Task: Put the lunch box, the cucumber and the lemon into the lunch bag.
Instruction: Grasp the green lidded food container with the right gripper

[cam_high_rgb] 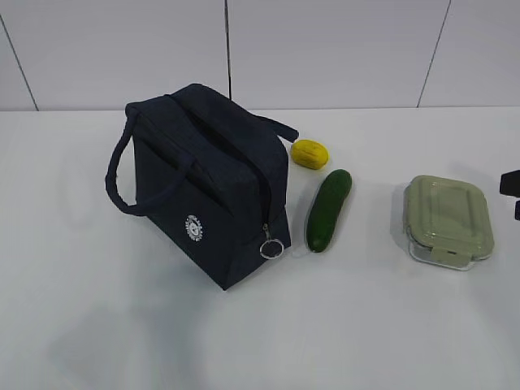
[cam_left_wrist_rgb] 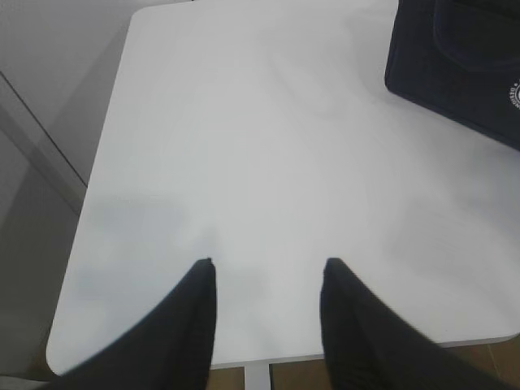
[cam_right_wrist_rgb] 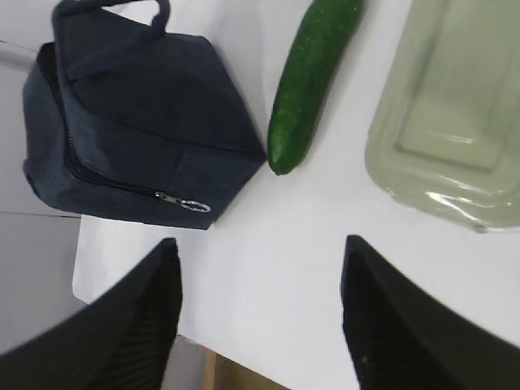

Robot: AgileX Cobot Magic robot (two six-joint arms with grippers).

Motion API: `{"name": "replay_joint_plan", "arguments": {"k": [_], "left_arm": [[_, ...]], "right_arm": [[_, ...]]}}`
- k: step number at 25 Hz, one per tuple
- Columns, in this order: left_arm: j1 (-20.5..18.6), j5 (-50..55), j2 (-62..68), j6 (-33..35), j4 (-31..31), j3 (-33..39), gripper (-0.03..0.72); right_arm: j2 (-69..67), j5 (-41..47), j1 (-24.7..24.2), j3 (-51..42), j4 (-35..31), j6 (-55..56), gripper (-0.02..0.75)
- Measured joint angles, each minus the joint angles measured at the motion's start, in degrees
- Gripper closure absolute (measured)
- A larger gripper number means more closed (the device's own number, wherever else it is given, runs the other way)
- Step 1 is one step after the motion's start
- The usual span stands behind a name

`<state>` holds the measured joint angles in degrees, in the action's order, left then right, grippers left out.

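Observation:
The dark navy lunch bag [cam_high_rgb: 203, 191] stands unzipped left of centre, its ring pull [cam_high_rgb: 271, 247] hanging at the near corner. Right of it lie the yellow lemon [cam_high_rgb: 309, 153] and the dark green cucumber [cam_high_rgb: 328, 210]. The lunch box [cam_high_rgb: 448, 220] with its sage-green lid sits further right. My right gripper [cam_right_wrist_rgb: 258, 240] is open and empty above the table's near edge, with the lunch bag [cam_right_wrist_rgb: 138, 146], cucumber [cam_right_wrist_rgb: 307, 81] and lunch box [cam_right_wrist_rgb: 455, 122] ahead of it. My left gripper [cam_left_wrist_rgb: 268, 262] is open and empty over bare table, the lunch bag's corner [cam_left_wrist_rgb: 463, 73] at upper right.
The white table [cam_high_rgb: 122, 325] backs onto a pale panelled wall. A dark piece of the right arm [cam_high_rgb: 510, 185] shows at the right edge of the exterior view. The table's left edge and front corner [cam_left_wrist_rgb: 61, 349] lie close to the left gripper.

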<state>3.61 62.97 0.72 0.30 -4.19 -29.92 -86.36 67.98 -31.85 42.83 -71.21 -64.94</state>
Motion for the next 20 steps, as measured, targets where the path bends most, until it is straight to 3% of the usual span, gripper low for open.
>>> {"name": "replay_joint_plan", "arguments": {"k": [6,11,20], "left_arm": [[0.0,0.0,0.0,0.0,0.0,0.0,0.379],[0.0,0.0,0.0,0.0,0.0,0.0,0.379],[0.0,0.0,0.0,0.0,0.0,0.0,0.379]], "right_arm": [[-9.4,-0.2,0.0,8.8,3.1,0.6,0.262],[-14.0,-0.3,-0.1,15.3,7.0,4.4,0.185],[-22.5,-0.3,-0.1,19.5,8.7,5.8,0.141]]}}
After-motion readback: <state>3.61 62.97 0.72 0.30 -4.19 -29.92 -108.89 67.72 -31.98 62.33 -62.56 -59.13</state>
